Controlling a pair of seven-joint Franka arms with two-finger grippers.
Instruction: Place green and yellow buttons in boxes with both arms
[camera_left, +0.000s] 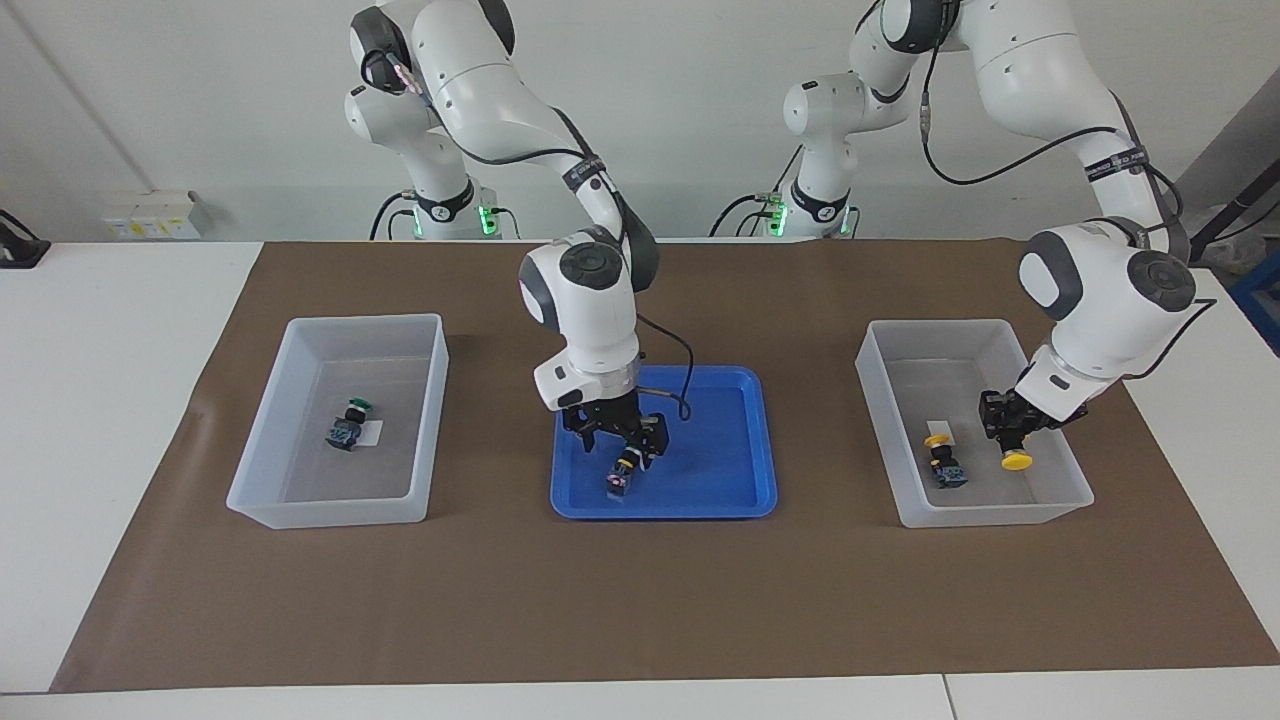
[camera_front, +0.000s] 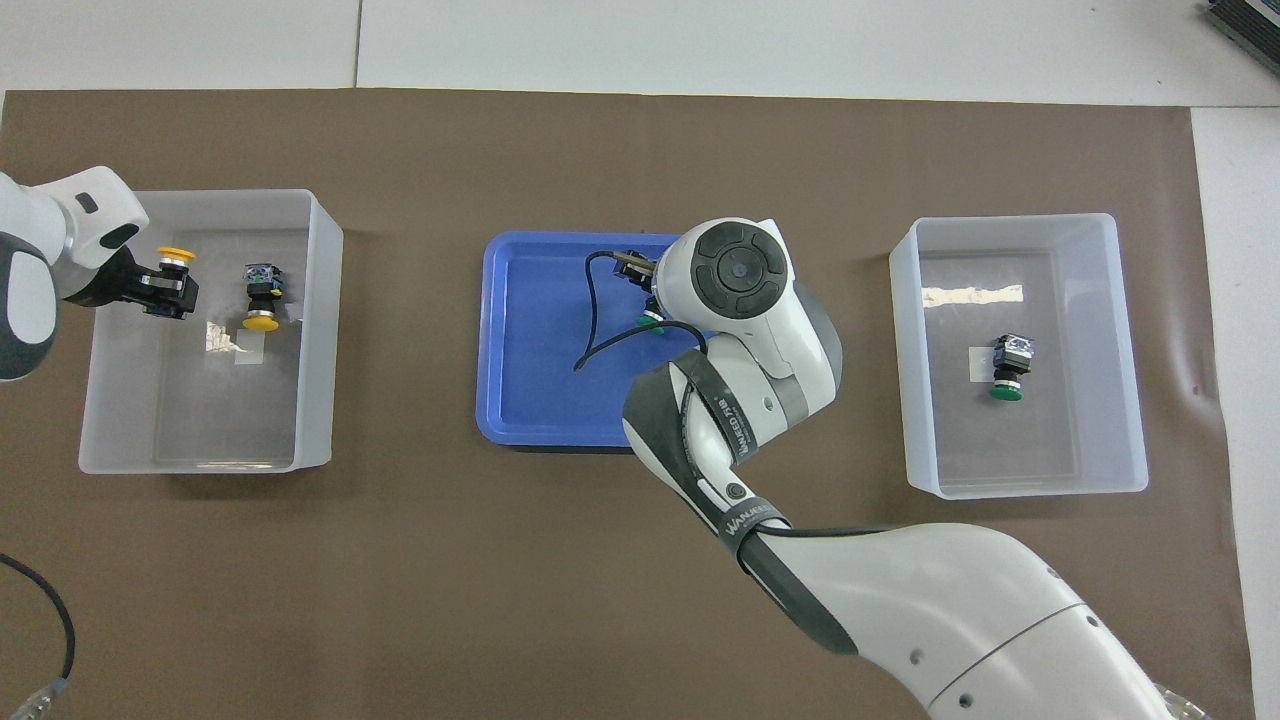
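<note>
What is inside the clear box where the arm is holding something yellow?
One yellow button lies on the box floor beside a small white label. The left gripper, shut on a second yellow button, holds it inside the box. The floor under the gripper is hidden.

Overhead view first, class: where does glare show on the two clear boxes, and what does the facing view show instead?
Overhead view: a bright white streak of glare lies on the floor of the box holding the green button, a smaller patch by the label in the other box. Facing view: both box floors look evenly lit, with only soft shadows under the blue tray.
</note>
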